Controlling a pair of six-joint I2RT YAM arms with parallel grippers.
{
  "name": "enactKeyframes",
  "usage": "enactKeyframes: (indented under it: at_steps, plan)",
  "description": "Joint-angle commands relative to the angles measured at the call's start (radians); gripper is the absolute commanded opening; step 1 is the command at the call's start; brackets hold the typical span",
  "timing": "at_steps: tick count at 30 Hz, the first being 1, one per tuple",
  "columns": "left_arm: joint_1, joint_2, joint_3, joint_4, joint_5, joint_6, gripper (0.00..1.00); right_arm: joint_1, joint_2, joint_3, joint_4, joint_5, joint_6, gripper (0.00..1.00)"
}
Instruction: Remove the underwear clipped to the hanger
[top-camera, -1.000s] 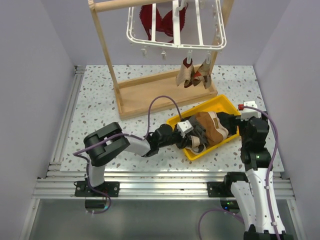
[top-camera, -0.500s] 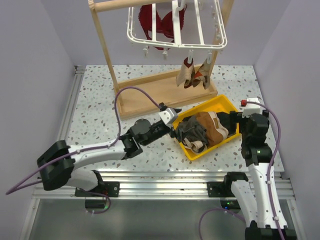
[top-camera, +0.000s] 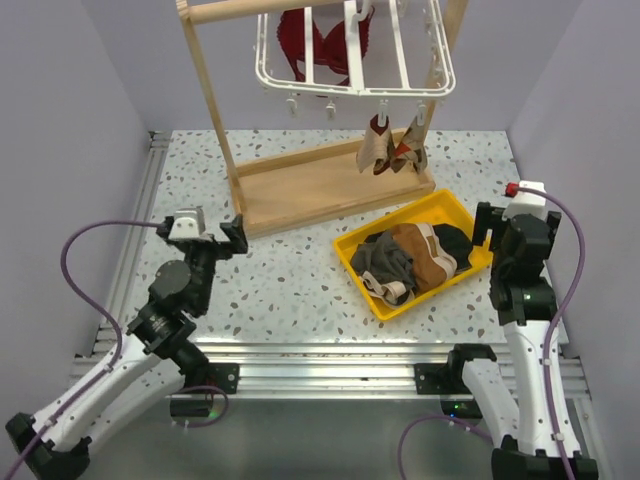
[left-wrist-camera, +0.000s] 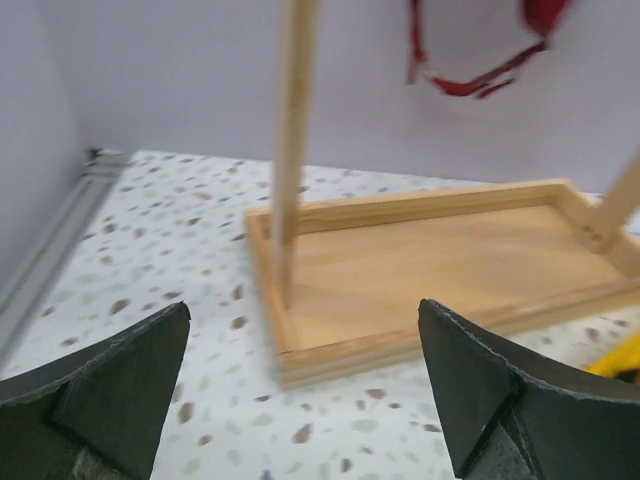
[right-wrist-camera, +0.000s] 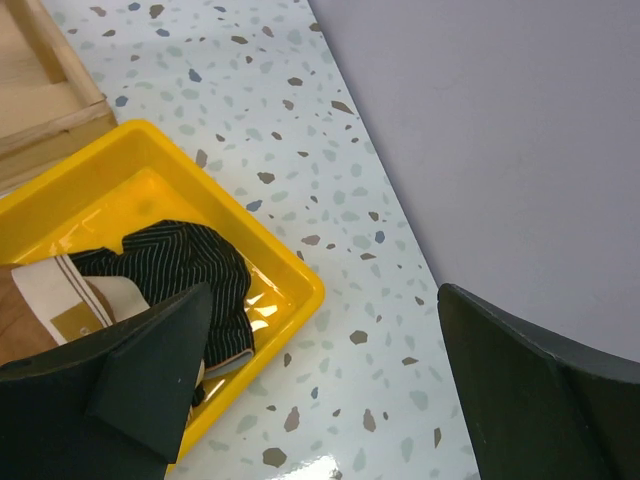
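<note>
Underwear (top-camera: 408, 260) lies heaped in the yellow tray (top-camera: 400, 216), toward 4 o'clock on the table (top-camera: 290, 285) in my overhead view.

The left gripper (top-camera: 210, 238) sits near 9 o'clock, well apart from the heap. Its fingers (left-wrist-camera: 120, 385) are spread wide with nothing between them, facing the wooden stand (top-camera: 320, 185).

The right gripper (right-wrist-camera: 325, 310) hangs just beside the tray's 3 o'clock edge, its fingers likewise parted and empty.

The tray is glossy moulded plastic, rectangular with a raised rim. The table is pale speckled terrazzo, and the stand is plain light timber.

The heap is soft, crumpled fabric. I see a grey piece at 9 o'clock, a brown piece with a beige waistband in the middle, and a black pinstriped piece at 3 o'clock.

The white slatted hanger (top-camera: 355, 65) at 12 o'clock carries a red bra (top-camera: 318, 40) and argyle socks (top-camera: 390, 148).
</note>
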Motion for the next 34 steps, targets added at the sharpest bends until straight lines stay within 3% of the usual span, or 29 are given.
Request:
enactKeyframes:
  at_steps: [1,6,8,14,34]
  plan:
    - [0.185,0.034,0.023,-0.234,-0.032,-0.068,1.0,-0.006,0.019,0.007,0.054,0.139,0.12,0.99]
    - [0.455,0.198,0.046,-0.288,0.123,-0.163,1.0,-0.006,0.007,-0.025,0.083,0.174,0.156,0.99]
    - [0.486,0.192,0.038,-0.262,0.151,-0.173,1.0,-0.006,0.004,-0.036,0.102,0.167,0.158,0.99]
    - [0.497,0.103,-0.012,-0.209,0.139,-0.145,1.0,-0.006,0.051,-0.036,0.099,0.197,0.169,0.99]
    - [0.496,0.092,-0.031,-0.177,0.165,-0.101,1.0,-0.005,0.073,-0.085,0.146,0.155,0.181,0.99]
